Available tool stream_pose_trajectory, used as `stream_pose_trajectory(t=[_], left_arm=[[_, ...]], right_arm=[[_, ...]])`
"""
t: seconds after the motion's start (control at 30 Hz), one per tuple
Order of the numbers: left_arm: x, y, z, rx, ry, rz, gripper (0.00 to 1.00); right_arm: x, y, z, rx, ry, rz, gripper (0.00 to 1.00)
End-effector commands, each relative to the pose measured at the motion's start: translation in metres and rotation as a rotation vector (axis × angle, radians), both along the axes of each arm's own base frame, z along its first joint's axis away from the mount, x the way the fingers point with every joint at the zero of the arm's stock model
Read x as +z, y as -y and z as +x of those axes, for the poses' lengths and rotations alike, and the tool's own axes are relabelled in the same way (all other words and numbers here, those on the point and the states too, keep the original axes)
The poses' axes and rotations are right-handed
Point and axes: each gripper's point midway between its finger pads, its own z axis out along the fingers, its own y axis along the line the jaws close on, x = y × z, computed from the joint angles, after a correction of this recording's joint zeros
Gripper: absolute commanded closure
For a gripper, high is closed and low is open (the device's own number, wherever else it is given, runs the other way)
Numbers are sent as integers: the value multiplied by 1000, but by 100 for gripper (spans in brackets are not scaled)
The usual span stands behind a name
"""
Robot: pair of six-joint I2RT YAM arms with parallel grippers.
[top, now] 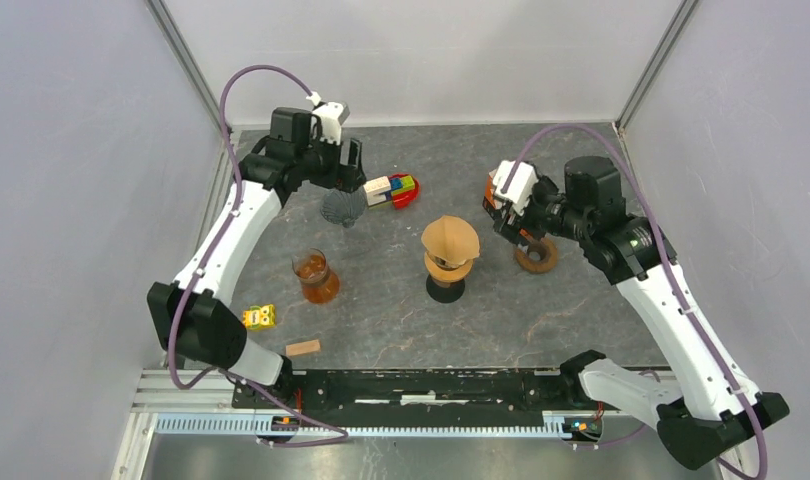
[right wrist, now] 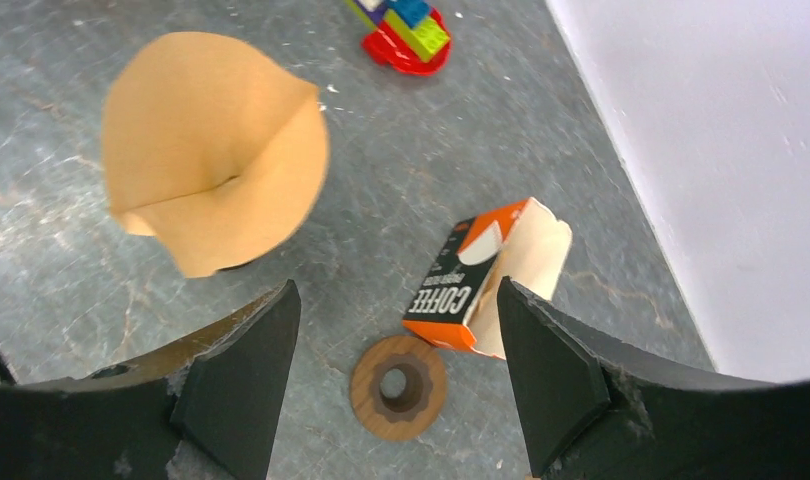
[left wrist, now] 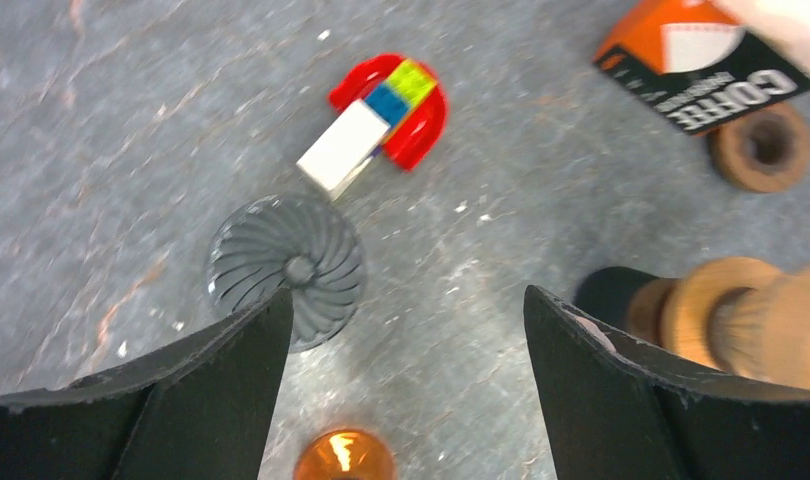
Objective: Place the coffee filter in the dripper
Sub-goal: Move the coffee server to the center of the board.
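A brown paper coffee filter (top: 450, 238) sits like a cap on a wooden stand (top: 447, 270) with a black base at the table's middle. It also shows in the right wrist view (right wrist: 216, 150). The grey ribbed dripper (top: 343, 207) lies on the table at the back left, and the left wrist view (left wrist: 286, 262) shows it too. My left gripper (top: 349, 178) hangs open and empty high above the table, near the dripper (left wrist: 406, 300). My right gripper (top: 519, 232) is open and empty over a wooden ring, to the right of the filter (right wrist: 396, 290).
A wooden ring (top: 536, 256) and an orange coffee box (top: 493, 190) lie by the right gripper. A red brick toy (top: 396, 190) lies right of the dripper. An amber glass (top: 316, 276), a yellow toy (top: 259, 317) and a wooden block (top: 302, 347) stand at the front left.
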Motion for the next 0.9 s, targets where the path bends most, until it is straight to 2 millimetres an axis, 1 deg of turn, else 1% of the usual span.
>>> stream_pose_trajectory(t=[0.0,0.1,0.17,0.2,0.3,0.37,0.4,0.53,0.63,0.73,0.8,0.87], left_arm=[[-40,-45,16,63,-73,127,11],[-62,-70,28,95,-112,190,13],[-75,-81,31,102,-147,208,14],[-79,-85,32,105,-161,209,15],[-88,-92,22,71,-223,211,18],[-90,-95,4,25,-273,212,19],[-87,-95,-6,-7,-286,206,20],[-76,-98,-56,-139,-343,217,19],[-77,-106,-90,-193,-385,263,19],[-84,-116,-108,-206,-404,321,20],[-90,-123,-110,-192,-401,357,20],[-96,-125,-108,-189,-395,372,21]], right_arm=[[11,17,27,-159,25,75,22],[0,32,37,-227,5,77,22],[-9,41,42,-268,-13,79,22],[-14,46,44,-282,-24,79,22],[-29,61,47,-325,-56,85,22],[-39,70,47,-342,-80,85,22],[-43,72,47,-343,-89,88,22],[-59,83,46,-351,-123,93,22],[-70,85,44,-345,-145,101,22],[-79,83,41,-321,-163,108,23],[-81,83,40,-314,-168,109,22],[-83,82,39,-307,-172,110,22]])
